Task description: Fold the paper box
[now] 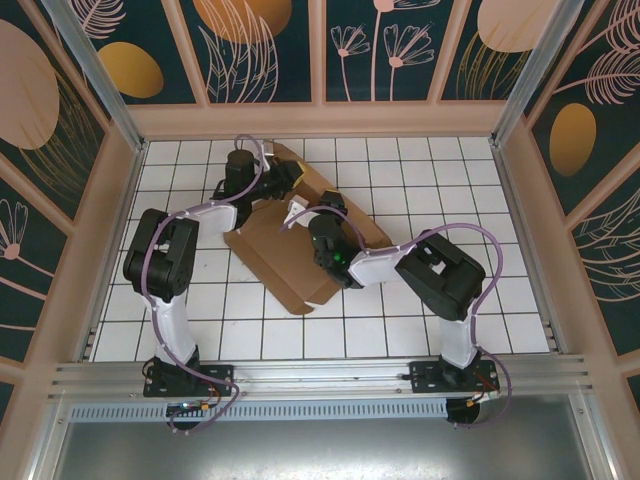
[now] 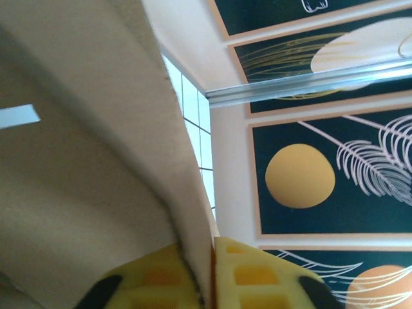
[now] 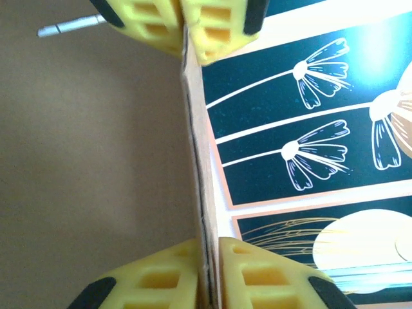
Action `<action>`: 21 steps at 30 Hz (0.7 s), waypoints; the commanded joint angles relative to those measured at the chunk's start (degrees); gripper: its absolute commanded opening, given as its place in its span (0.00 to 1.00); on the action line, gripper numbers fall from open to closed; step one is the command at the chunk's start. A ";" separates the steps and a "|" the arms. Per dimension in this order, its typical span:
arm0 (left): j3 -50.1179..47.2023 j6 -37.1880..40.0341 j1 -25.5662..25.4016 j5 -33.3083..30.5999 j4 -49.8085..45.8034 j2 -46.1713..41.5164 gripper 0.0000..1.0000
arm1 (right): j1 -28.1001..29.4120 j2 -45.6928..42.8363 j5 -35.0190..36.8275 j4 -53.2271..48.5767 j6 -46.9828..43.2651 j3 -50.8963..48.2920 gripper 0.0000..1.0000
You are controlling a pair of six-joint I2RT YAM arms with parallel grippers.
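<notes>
Paper box: the paper box [image 1: 280, 260] is a brown cardboard sheet. It lies slantwise in the middle of the white tiled bench [image 1: 450, 200], between my two arms. Most of it is flat and open.
Left fingers: my left fingers [image 2: 257, 280] are pressed together on the thin edge of a cardboard flap [image 2: 84, 193]. The flap stands up beside them and is not flat.
Right fingers: my right fingers [image 3: 257, 277] are clamped on a cardboard edge too, one pad on each side, with no gap that I can see.
Shared grip: in the right wrist view, a second yellow pair [image 3: 148, 26] holds the same edge further along. I judge that it is my left pair, so both arms hold one flap.
Place of the grip: seen from above, both arms reach to the far end of the sheet, near each other.
Done: one flap at the far end seems lifted from the bench and brought toward upright. I cannot tell whether its crease is fully bent.
Left to do: the large near part shows no raised walls. The side walls, the other flaps and the closing are not yet done, as far as I can see.
Progress: early, I think. The shape is a sheet, not yet a box.
Risk: two grips on one thin edge can tear it, or bend it along a wrong line, if I pull unevenly.
</notes>
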 commanded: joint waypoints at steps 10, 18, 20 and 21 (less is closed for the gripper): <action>-8.10 -7.67 -0.47 -13.29 9.07 -3.58 0.00 | -2.16 -17.89 -28.70 -60.53 54.72 17.67 0.76; -14.74 -8.40 -2.65 -28.13 10.19 -10.18 0.00 | -14.48 -27.68 -52.13 -68.68 83.58 21.06 0.65; -16.83 -8.68 -3.38 -30.69 12.92 -11.03 0.00 | -17.78 -28.62 -53.85 -70.36 90.46 21.03 0.63; -18.01 -9.30 -3.64 -31.87 14.50 -11.25 0.00 | -20.12 -28.11 -56.18 -72.75 93.53 22.03 0.63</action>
